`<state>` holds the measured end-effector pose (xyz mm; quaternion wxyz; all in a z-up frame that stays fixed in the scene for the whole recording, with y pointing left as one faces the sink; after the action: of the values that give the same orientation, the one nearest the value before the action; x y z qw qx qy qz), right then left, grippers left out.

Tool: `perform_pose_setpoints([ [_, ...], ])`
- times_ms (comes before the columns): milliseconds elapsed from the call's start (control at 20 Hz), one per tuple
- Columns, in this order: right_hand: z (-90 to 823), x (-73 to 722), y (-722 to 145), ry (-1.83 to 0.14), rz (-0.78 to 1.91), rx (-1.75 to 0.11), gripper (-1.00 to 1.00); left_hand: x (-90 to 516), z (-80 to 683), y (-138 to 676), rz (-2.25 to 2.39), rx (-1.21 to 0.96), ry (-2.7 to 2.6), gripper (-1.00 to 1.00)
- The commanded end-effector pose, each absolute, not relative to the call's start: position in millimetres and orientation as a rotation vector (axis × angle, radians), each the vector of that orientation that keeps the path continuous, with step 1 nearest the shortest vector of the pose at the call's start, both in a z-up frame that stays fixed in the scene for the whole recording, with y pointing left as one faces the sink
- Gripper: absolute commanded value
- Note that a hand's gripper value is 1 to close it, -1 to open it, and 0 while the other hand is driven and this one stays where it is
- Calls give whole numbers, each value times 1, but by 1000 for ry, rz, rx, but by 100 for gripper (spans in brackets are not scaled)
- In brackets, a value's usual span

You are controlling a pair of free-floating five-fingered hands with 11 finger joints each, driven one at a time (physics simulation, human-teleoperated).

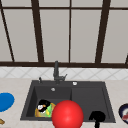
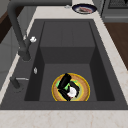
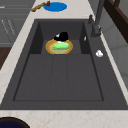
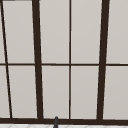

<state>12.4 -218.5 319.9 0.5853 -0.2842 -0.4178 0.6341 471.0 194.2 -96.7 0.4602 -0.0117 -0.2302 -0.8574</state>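
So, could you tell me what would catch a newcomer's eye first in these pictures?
Probably the big red ball low in the front view, before the dark sink. Next comes the yellow-rimmed plate with something green on it in the sink's left basin, where the left hand holds a small white object above it. The right hand shows at the sink's front right edge, and a blue plate lies on the left counter.
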Motion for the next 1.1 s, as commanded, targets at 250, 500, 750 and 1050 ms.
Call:
perform_pose_setpoints([
  [250, 320, 12, -219, -975, 1479, -663, 0, 479, -87, 192, -2040, -28, -510, -100],
  [500, 320, 12, -219, -975, 1479, -663, 0, 484, -83, 192, -2037, -75, -485, -100],
  [750, 320, 12, -219, -975, 1479, -663, 0, 483, -62, 191, -2006, -83, -556, -100],
  [1050, 320, 12, -219, -975, 1479, -663, 0, 482, -33, 190, -2009, -126, -601, -100],
])
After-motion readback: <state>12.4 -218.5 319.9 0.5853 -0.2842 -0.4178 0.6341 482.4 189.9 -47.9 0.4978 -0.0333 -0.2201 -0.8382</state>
